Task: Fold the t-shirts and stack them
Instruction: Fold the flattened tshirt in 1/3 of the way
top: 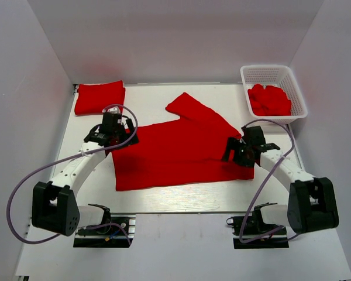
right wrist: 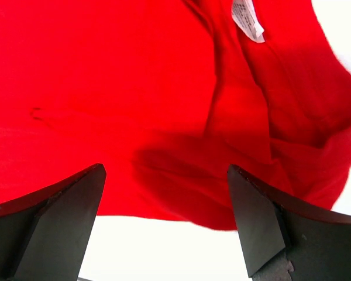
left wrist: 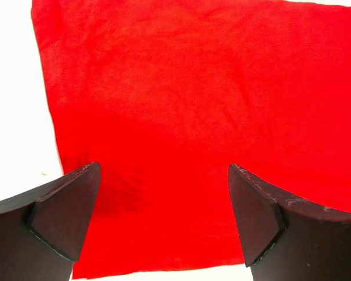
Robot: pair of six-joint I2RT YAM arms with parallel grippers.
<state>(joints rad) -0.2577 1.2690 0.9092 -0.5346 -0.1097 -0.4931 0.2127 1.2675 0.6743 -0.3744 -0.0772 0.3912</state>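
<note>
– Fingers [left wrist: 64,216] of the left gripper [left wrist: 162,193] stand wide apart over the spread shirt [top: 175,155], mid-table, at its hem end, holding nothing; and the right gripper [right wrist: 164,193]?
– Wide and empty too, over the collar end beside the label [right wrist: 247,20]
– How will the cloth handle?
– Thin, soft and light, I judge; it will sag and crease, so pinch an edge, not the middle
– Where?
– Left at the far hem corner, right at the shoulder, lifting together
– Other shirts?
– One folded shirt [top: 99,96] at far left of the table [top: 164,196]; more shirts [top: 269,99] bunched in the basket [top: 275,73], far right
</note>
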